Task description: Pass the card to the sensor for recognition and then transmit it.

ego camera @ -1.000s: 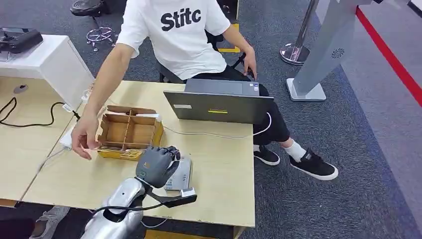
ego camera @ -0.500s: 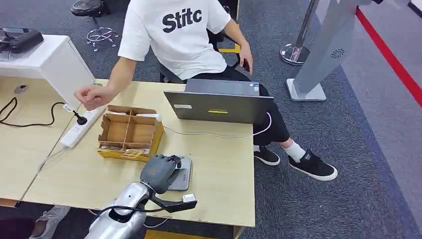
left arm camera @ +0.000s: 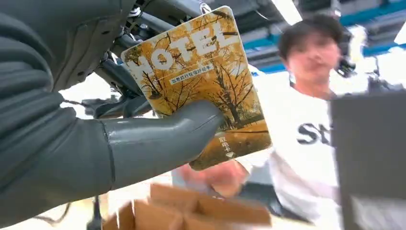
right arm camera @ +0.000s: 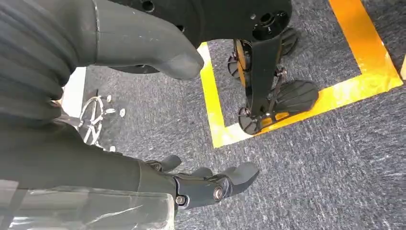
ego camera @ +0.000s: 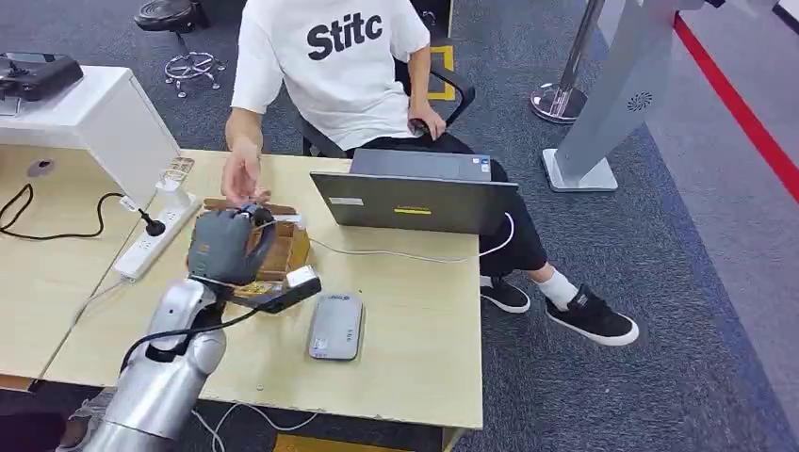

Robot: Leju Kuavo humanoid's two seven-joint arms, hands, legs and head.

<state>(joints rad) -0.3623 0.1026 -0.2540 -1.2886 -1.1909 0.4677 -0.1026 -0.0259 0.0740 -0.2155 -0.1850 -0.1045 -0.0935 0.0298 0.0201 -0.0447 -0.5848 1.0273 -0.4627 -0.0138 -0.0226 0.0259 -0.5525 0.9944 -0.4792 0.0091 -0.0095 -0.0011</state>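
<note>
The card (left arm camera: 201, 81), a yellow "HOTEL" print, is pinched between the left hand's (ego camera: 224, 247) thumb and fingers (left arm camera: 119, 108), raised over the box (ego camera: 287, 247). The sensor (ego camera: 335, 326) lies on the table (ego camera: 415, 320) just beside and below that hand, apart from it. A person's hand (ego camera: 240, 179) hovers close beyond it. The right hand (right arm camera: 210, 184) hangs over carpet (right arm camera: 306, 163), fingers spread, holding nothing.
</note>
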